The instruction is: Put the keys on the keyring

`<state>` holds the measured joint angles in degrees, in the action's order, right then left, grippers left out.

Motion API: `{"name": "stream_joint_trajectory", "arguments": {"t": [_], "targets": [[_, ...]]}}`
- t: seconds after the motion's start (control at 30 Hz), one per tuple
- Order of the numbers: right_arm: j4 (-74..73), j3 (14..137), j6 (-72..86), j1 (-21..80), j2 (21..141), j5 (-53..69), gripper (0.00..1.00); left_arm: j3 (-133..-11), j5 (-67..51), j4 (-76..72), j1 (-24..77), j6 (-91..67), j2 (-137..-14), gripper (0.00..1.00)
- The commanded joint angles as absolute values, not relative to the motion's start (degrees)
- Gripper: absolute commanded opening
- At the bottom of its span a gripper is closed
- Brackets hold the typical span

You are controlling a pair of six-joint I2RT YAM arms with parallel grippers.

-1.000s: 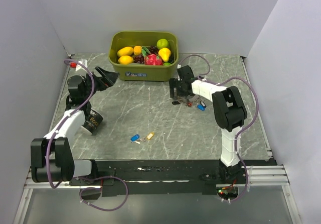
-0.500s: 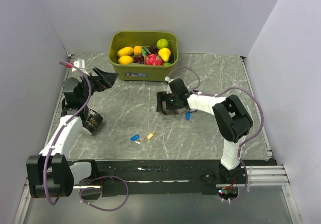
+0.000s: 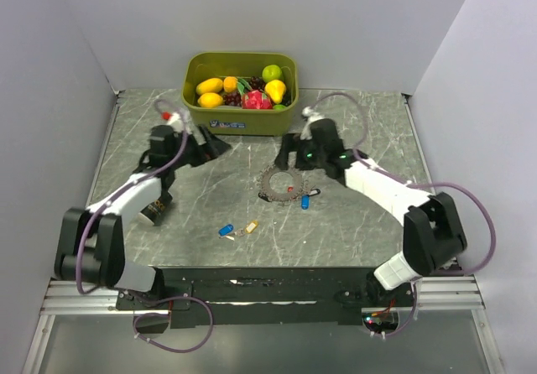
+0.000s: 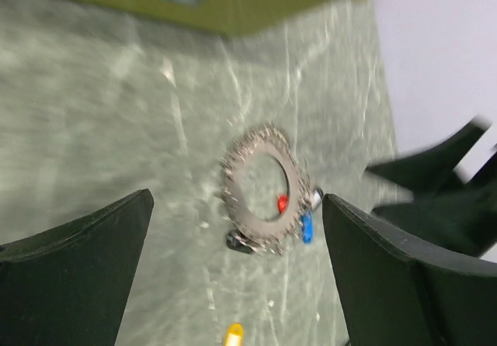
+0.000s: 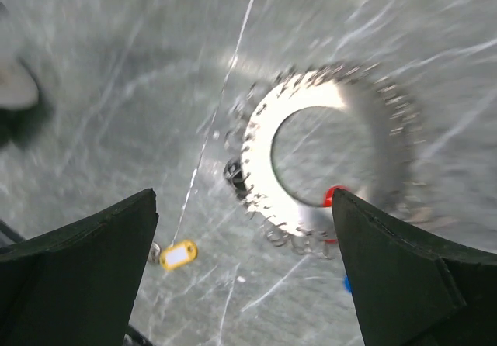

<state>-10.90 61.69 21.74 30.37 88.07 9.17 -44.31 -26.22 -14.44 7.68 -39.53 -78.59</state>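
Keyring (image 3: 280, 184) lies flat near left hand (image 3: 216, 146) and right hand (image 3: 288, 156), both agape, empty; fruit bin (image 3: 252, 123) stands behind.

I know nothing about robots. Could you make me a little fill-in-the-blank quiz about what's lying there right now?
1. The keyring lies flat on the ____, held by neither arm.
2. Within its loop shows a key with a ____ head.
3. The left gripper and the right gripper both have their jaws ____.
Missing words: table; red; open.
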Motion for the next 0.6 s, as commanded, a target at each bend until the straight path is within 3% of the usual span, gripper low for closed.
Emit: {"name": "stream_joint_trajectory", "arguments": {"t": [0.0, 0.1, 0.33, 0.57], "targets": [[-10.3, 57.1, 24.3, 21.4, 85.7, 7.2, 1.00, -52.0, -22.3, -9.4, 14.9, -38.5, -84.4, 0.97], [-9.4, 54.7, 25.7, 15.6, 87.6, 12.7, 1.00, -54.9, -21.3, -7.7, 19.7, -40.0, -90.6, 0.96], [-4.0, 49.7, 28.5, 14.9, 93.6, 19.3, 1.00, -65.1, -21.5, -1.0, 25.4, -41.3, -106.1, 0.95], [4.3, 43.7, 32.8, 15.7, 96.3, 24.7, 1.00, -67.8, -17.1, 3.4, 28.6, -41.0, -109.7, 0.93]]}}
